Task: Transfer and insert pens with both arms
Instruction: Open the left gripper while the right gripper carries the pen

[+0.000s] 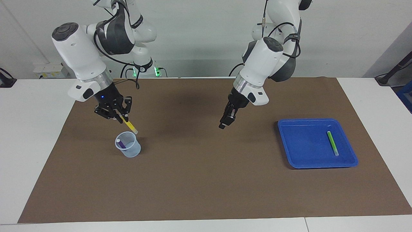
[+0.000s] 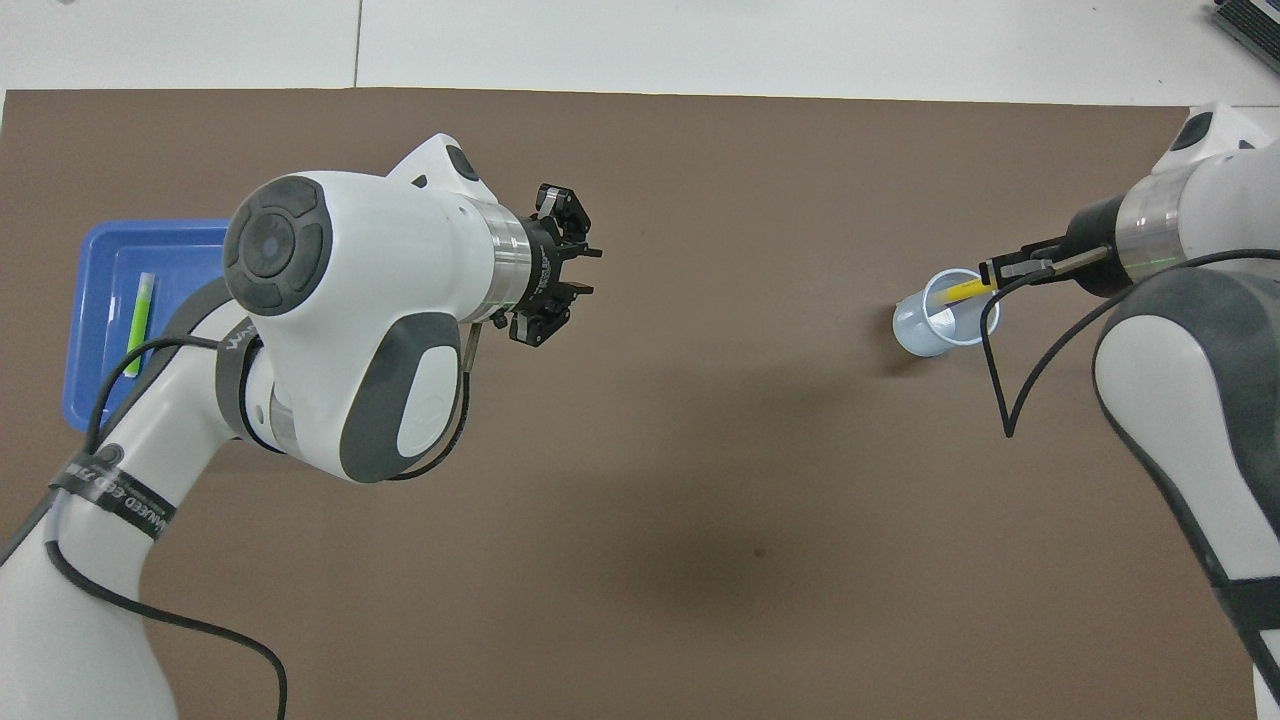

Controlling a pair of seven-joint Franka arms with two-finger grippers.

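Note:
My right gripper (image 1: 121, 116) is shut on the yellow pen (image 1: 130, 125), which hangs tilted with its pale tip just above the rim of the clear cup (image 1: 128, 149). From overhead the yellow pen (image 2: 962, 291) points into the cup (image 2: 915, 328) from the right gripper (image 2: 1002, 274). The purple pen (image 1: 119, 143) leans inside the cup. My left gripper (image 1: 222, 125) hangs open and holds nothing, over the bare mat between the cup and the tray; overhead the left gripper (image 2: 588, 271) shows its fingertips apart. The green pen (image 1: 332, 143) lies in the blue tray (image 1: 299, 154).
A brown mat (image 1: 206, 180) covers the table's middle, with white table around it. The blue tray (image 2: 90, 300) with the green pen (image 2: 139, 322) is toward the left arm's end and partly covered overhead by the left arm.

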